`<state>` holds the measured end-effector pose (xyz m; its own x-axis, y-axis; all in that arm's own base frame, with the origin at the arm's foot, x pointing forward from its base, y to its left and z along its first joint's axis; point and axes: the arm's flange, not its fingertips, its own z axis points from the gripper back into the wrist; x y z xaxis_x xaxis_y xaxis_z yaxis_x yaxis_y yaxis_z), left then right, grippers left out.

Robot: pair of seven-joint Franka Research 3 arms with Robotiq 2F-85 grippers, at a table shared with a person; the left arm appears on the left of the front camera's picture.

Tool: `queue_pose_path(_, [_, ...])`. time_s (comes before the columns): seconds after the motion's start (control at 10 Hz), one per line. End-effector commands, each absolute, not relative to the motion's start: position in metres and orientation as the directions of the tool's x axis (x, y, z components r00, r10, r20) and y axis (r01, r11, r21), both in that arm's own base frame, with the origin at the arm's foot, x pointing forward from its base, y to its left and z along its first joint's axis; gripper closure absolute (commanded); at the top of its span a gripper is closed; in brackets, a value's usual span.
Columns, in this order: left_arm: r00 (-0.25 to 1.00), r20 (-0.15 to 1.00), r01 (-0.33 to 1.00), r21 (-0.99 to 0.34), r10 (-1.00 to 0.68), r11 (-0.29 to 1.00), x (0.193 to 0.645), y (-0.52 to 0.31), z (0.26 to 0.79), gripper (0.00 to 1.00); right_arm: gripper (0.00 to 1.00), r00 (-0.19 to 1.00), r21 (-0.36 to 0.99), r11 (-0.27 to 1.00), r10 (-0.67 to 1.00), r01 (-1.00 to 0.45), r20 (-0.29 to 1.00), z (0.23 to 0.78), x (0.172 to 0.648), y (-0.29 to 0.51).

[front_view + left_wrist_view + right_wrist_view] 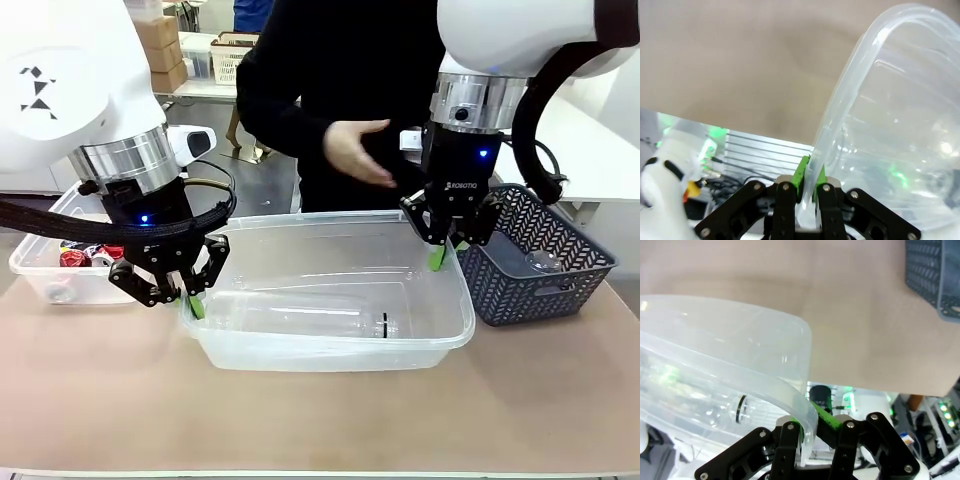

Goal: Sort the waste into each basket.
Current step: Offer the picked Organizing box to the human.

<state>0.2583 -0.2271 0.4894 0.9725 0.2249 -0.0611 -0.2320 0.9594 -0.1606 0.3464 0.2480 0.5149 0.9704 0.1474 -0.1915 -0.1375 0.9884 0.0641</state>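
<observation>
Left gripper (192, 303): clamped on middle tub (330, 358) rim, 8 o'clock corner.
Right gripper (440, 256): clamped on same rim, 2 o'clock corner.
Bottle (310, 318): lying inside middle tub.
Cans (85, 255): seemingly crushed, in left tub (30, 268).

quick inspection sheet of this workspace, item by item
surface: beige tabletop
job's things: clear plastic bottle lying in middle clear rectangular tub; crushed red and silver cans in left clear tub
also for the job: dark lattice plastic basket at right
grippers: left hand shut on middle tub's near-left rim; right hand shut on its far-right rim
cables: black cables looping beside both wrists
surroundings: person in dark top across table, palm above tub; cardboard boxes behind
</observation>
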Motion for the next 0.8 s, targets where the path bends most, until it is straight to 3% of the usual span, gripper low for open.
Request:
queue_pose_path(0.0, [0.968,-0.062,-0.251,-0.162,0.244,0.954,0.2642,-0.2247,0.4911,1.00,1.00,0.970,0.062,0.988,0.148,-0.139,-0.193,0.5165,0.3386,0.2455])
queue_pose_path(0.7, [0.968,-0.062,-0.251,-0.162,0.244,0.954,0.2642,-0.2247,0.4911,1.00,1.00,0.970,0.062,0.988,0.148,-0.139,-0.193,0.5165,0.3386,0.2455])
